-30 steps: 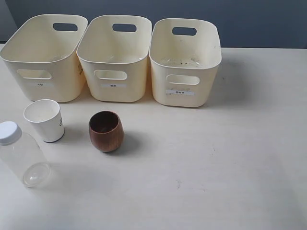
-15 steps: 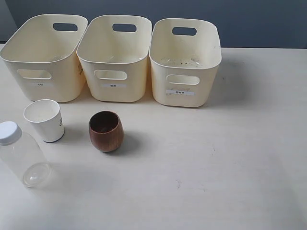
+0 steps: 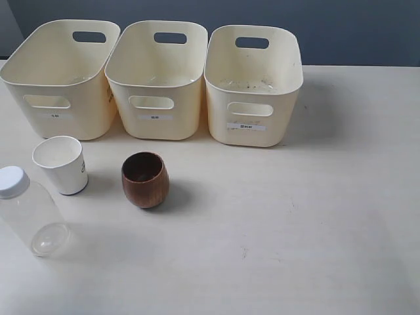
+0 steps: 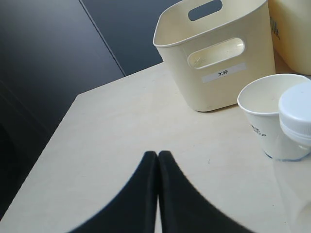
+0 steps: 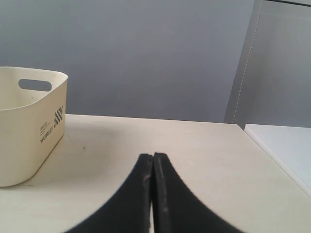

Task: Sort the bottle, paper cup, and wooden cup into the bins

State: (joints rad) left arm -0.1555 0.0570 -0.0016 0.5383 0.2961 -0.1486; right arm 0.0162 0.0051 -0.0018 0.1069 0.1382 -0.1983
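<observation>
The clear bottle [image 3: 29,213] with its white cap stands at the front left of the table. Just behind it is the white paper cup [image 3: 61,164], and the brown wooden cup [image 3: 145,179] sits to the right of that. Three cream bins stand in a row at the back: left bin [image 3: 60,79], middle bin [image 3: 157,79], right bin [image 3: 252,85]. Neither gripper shows in the exterior view. In the left wrist view my left gripper [image 4: 158,154] is shut and empty, with the paper cup [image 4: 265,104] and bottle cap [image 4: 297,111] off to one side. My right gripper [image 5: 152,156] is shut and empty over bare table.
The left wrist view shows one bin [image 4: 218,53] with a small label, and the table edge [image 4: 53,131] against a dark background. The right wrist view shows one bin [image 5: 29,124] and a white ledge [image 5: 286,145] beyond the table.
</observation>
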